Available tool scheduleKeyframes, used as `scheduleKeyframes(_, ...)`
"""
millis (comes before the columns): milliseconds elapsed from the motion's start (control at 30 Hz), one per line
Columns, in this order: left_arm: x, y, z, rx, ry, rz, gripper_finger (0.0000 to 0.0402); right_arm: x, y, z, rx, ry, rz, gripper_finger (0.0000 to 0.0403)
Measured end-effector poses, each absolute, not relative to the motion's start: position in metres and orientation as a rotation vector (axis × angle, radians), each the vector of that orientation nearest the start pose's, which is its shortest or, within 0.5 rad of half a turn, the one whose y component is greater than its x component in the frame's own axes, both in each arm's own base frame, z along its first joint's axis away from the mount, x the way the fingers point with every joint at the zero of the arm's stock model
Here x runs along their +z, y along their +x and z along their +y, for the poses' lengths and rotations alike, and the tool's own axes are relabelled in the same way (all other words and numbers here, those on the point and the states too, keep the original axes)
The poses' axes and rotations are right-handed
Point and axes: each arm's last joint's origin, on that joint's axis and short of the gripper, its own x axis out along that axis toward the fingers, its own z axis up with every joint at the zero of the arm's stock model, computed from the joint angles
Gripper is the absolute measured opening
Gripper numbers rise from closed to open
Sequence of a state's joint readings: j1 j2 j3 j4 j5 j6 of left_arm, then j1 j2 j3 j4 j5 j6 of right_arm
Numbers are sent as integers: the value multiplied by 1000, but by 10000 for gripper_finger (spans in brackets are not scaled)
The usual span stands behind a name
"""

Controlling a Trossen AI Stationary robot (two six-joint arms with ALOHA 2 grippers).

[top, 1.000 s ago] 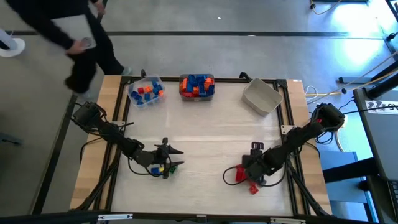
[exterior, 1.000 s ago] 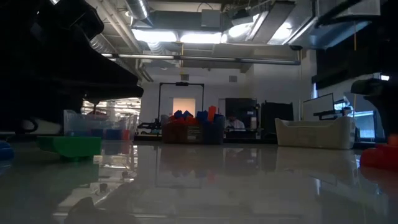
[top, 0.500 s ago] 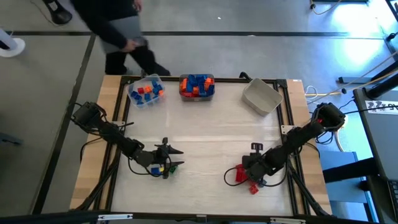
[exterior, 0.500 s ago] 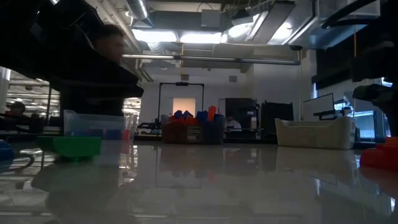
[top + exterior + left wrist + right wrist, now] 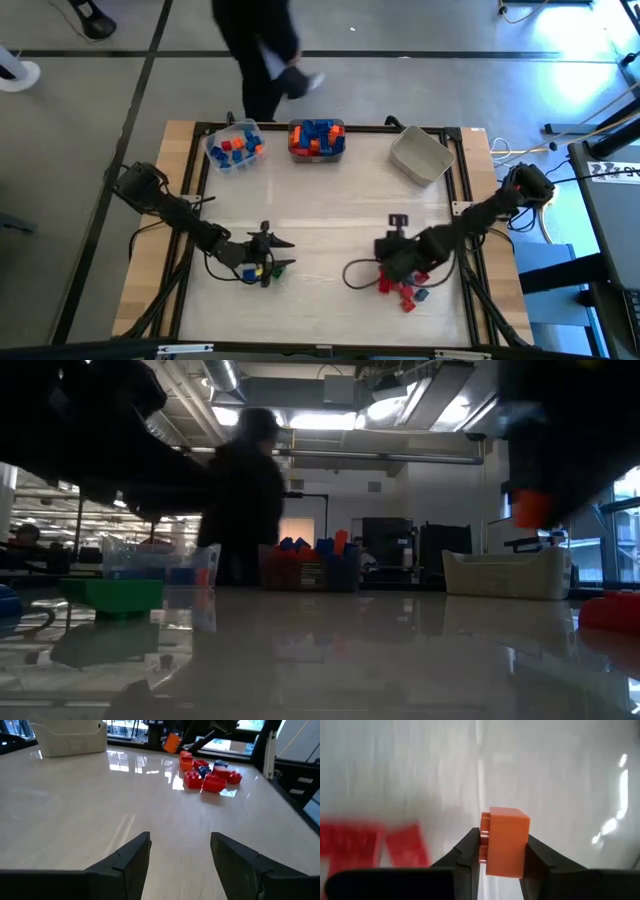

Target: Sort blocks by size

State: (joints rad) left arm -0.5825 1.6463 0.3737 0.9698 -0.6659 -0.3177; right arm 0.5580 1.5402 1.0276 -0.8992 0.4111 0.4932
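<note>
- Two dark fingers (image 5: 540,860) of the right gripper (image 5: 502,855) pinched on an orange block (image 5: 504,841), one on each side face; studs turned sideways toward one finger, block compact with no clear long axis, held clear of the tabletop.
- Seen in the low view near the upper right of the frame: orange block (image 5: 531,508) hanging above the surface under the dark right arm.
- Seen from above, right gripper (image 5: 392,258) lower right of centre, just above a loose pile of red blocks (image 5: 405,288) with a small blue one among them; pile close to the table's lower edge.
- Wide bare tabletop (image 5: 330,200) across the middle, between gripper and the bins along the upper edge; nothing standing in that stretch.
- Along the upper edge: clear bin (image 5: 234,146) with mixed red, orange and blue blocks at left, second bin (image 5: 317,139) heaped with blue and orange blocks at centre, pale grey bin (image 5: 420,156) tilted at upper right, showing nothing inside.
- Black rail (image 5: 466,190) framing the table on the right, close beside the right arm.
- Left gripper (image 5: 268,256) lower left of centre, low over the table, fingers (image 5: 131,858) spread apart with only bare tabletop between; small yellow, blue and green blocks (image 5: 259,270) just beside it.
- Green piece (image 5: 111,595) at left of the low view, resting on the table.
- Beyond the upper edge, a person (image 5: 262,50) in dark clothes walking past, off the table.
</note>
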Motion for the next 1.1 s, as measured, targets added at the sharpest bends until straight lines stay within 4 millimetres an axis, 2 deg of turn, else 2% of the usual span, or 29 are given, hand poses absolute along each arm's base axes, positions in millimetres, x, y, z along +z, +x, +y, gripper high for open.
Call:
scheduleKeyframes(233,146,208,-131,97,-112,240,196,227,283,105,-187,-309,945,91)
scheduleKeyframes(400,160,195,-123,187,-99,261,196,238,312,69,-231,-311,787,91)
scheduleKeyframes(633,198,183,-102,267,-80,158,196,255,344,13,-251,-227,534,91)
scheduleKeyframes(867,233,168,-75,437,-38,26,196,239,372,-30,-262,-190,392,91)
scheduleKeyframes(1100,262,153,-49,529,-18,-92,196,222,406,-61,-249,-160,338,92)
